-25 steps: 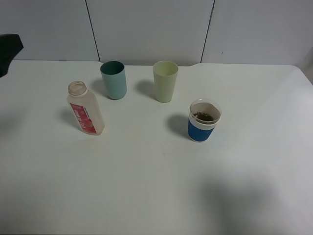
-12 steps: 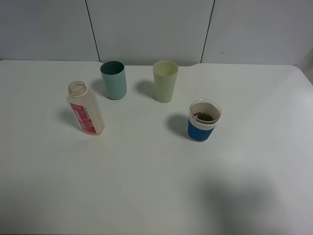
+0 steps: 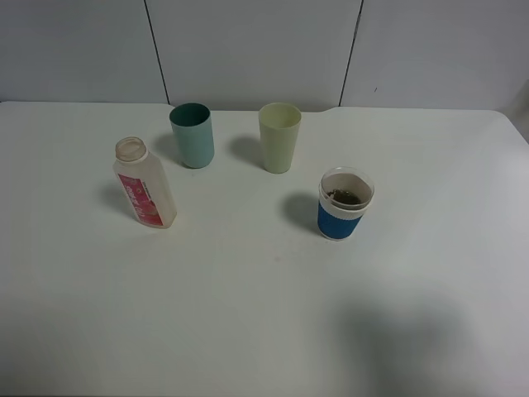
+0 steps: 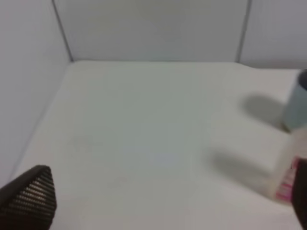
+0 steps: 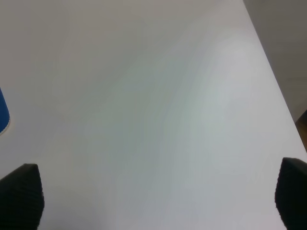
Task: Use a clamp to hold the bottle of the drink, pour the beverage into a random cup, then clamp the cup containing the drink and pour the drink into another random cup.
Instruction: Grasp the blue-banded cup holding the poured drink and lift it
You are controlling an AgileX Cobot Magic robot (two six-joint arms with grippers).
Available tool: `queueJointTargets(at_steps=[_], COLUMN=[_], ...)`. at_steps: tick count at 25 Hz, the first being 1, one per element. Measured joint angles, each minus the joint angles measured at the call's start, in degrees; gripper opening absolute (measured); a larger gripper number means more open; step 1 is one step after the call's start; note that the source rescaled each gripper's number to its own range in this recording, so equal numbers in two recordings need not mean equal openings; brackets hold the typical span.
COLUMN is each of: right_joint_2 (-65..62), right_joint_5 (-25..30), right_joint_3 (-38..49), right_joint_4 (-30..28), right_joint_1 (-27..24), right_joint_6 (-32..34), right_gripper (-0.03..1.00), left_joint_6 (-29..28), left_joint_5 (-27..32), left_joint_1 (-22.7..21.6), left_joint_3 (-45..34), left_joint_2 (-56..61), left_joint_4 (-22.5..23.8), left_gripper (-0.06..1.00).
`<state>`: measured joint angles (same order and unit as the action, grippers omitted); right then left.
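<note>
"Your jaws, how did they stand?"

"My left jaws and my right jaws were both spread wide, with nothing between them. The left fingertips (image 4: 29,199) and the right fingertips (image 5: 19,194) hung over bare white worktop (image 3: 248,314)."

"And the bottle?"

"The bottle (image 3: 145,184) stood uncapped on the left part of the worktop, its pink label to the front, clear of my jaws. My left wrist camera caught it blurred at the edge of its view, with the teal cup (image 3: 192,135) beyond it."

"The other cups?"

"The pale green cup (image 3: 279,137) stood beside the teal one, apart from it, toward the back wall. The clear cup with a blue band (image 3: 345,203) stood further forward and to the right, with something dark inside. My right wrist camera saw only a blue sliver of it."
</note>
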<state>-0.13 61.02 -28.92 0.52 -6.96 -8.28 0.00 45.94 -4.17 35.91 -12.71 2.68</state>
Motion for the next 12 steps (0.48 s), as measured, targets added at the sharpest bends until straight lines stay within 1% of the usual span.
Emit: queueJointTargets(at_steps=[4, 9, 12], right_joint_2=[0.00, 0.00, 0.00], right_joint_5=[0.00, 0.00, 0.00], right_joint_3=[0.00, 0.00, 0.00], right_joint_4=[0.00, 0.00, 0.00], right_joint_1=[0.00, 0.00, 0.00], right_joint_6=[0.00, 0.00, 0.00], right_gripper=[0.89, 0.89, 0.89], left_joint_6=[0.00, 0.00, -0.30], left_joint_5=[3.12, 4.62, 6.91], left_joint_1=[1.84, 2.07, 2.12], left_joint_3=[-0.79, -4.18, -5.57], left_joint_2=[4.24, 11.28, 12.90], left_joint_4=[-0.41, -0.41, -0.49], left_gripper=[1.00, 1.00, 1.00])
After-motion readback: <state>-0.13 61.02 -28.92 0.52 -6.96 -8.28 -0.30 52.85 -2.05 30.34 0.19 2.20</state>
